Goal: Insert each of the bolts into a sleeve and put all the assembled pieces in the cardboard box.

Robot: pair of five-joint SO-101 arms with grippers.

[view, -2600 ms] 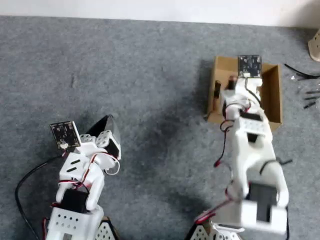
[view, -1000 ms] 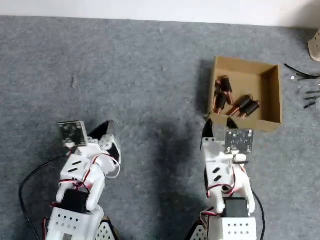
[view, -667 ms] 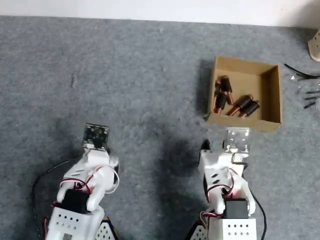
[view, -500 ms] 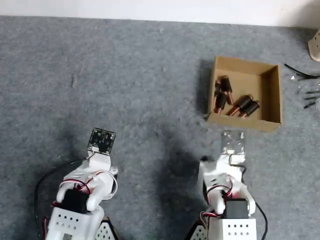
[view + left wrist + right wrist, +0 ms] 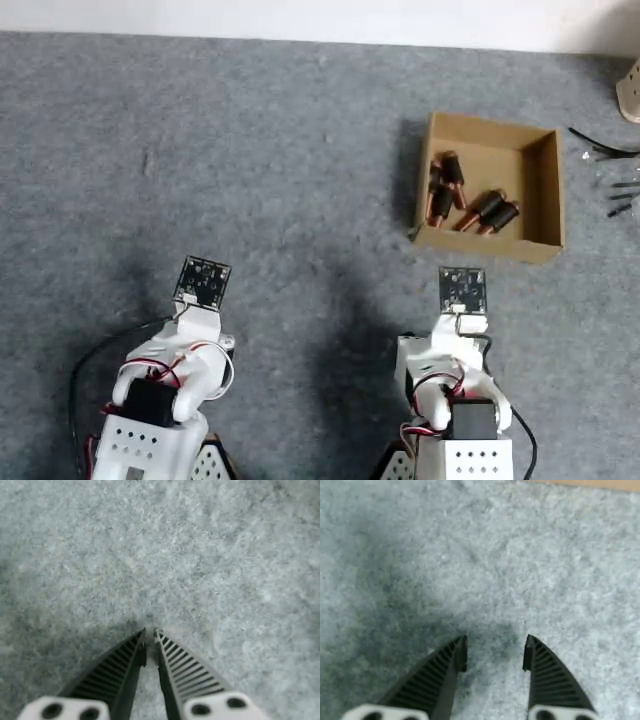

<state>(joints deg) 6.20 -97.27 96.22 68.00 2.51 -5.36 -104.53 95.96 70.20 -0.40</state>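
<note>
The cardboard box point(image 5: 540, 160) sits at the back right of the grey carpet, with several assembled bolt-and-sleeve pieces point(image 5: 483, 210) lying inside. Both arms are folded back at the near edge. The left arm point(image 5: 165, 375) is at the near left; its gripper point(image 5: 150, 635) is shut over bare carpet with nothing between the fingers. At the near right, just in front of the box, is the right arm point(image 5: 455, 385). Its gripper point(image 5: 495, 652) is open above bare carpet, and a strip of the box edge point(image 5: 580, 483) shows beyond it.
Loose dark screws and cable ties point(image 5: 615, 195) lie on the carpet right of the box. A pale object point(image 5: 630, 90) sits at the far right edge. A white wall strip point(image 5: 300, 18) borders the back.
The right arm has withdrawn from inside the box to the near edge. The left arm has folded back too, and its gripper has stayed shut. The pieces in the box stayed put.
</note>
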